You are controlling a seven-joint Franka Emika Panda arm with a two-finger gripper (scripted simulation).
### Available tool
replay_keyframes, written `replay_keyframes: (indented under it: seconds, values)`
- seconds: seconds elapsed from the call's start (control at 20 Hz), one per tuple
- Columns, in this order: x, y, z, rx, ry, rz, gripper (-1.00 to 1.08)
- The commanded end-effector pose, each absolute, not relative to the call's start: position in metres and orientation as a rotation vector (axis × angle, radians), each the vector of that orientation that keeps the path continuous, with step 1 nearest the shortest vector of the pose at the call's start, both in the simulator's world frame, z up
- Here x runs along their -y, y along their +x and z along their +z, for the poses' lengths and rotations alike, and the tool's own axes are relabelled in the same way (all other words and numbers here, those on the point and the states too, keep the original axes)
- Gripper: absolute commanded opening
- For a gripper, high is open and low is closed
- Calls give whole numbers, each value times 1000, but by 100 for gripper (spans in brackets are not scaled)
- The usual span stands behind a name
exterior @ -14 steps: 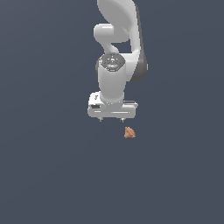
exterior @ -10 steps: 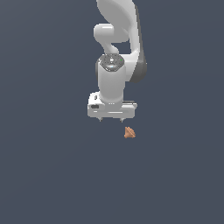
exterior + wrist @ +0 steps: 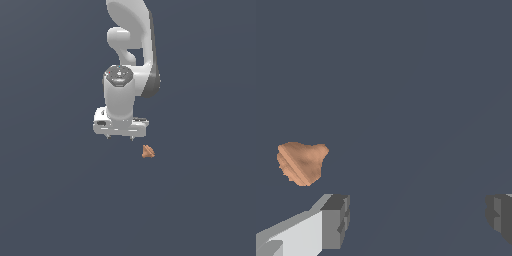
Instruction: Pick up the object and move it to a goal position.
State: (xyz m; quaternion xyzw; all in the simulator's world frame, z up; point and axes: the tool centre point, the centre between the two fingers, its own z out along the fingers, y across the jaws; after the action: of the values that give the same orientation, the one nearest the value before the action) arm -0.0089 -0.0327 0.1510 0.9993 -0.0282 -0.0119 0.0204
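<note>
Tool (image 3: 120, 136) fingers stand wide apart and hold nothing; in the wrist view the two grey fingertips (image 3: 336, 221) sit at opposite edges of the picture with only bare surface between them. Seen from the exterior view, the white arm (image 3: 129, 45) comes down from the top of the picture, bends at a rounded joint, and ends in a thick wrist pointing straight down, with the broad tool body level beneath it and two short tips poking out underneath.

The object (image 3: 147, 151) is a small orange-brown lump lying on the flat dark grey bench (image 3: 50, 200). In the exterior view it sits just below the tool and a little toward the exterior view's right, near the tool's right-hand tip but apart from it, not between the fingers. The wrist view also shows the object (image 3: 301, 162) outside the gap, off to the side of one fingertip and not touching it.

From the wrist camera the lump looks roughly heart-shaped or like a blunt wedge, wider at one end and narrowing to a rounded point, with faint diagonal ridges across its face. In the exterior view it has one pointed bump sticking upward. Its long axis is hard to make out at this size.
</note>
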Motion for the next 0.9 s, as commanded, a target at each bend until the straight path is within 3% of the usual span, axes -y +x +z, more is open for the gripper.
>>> replay_keyframes:
  seconds: [0.0, 0.4, 0.85]
  values:
    - [30, -8, 150, 70, 3100, -36, 100]
    - [3, -6, 134, -135, 3102, -32, 100]
    - [-59, -5, 101, -587, 3067, -16, 100]
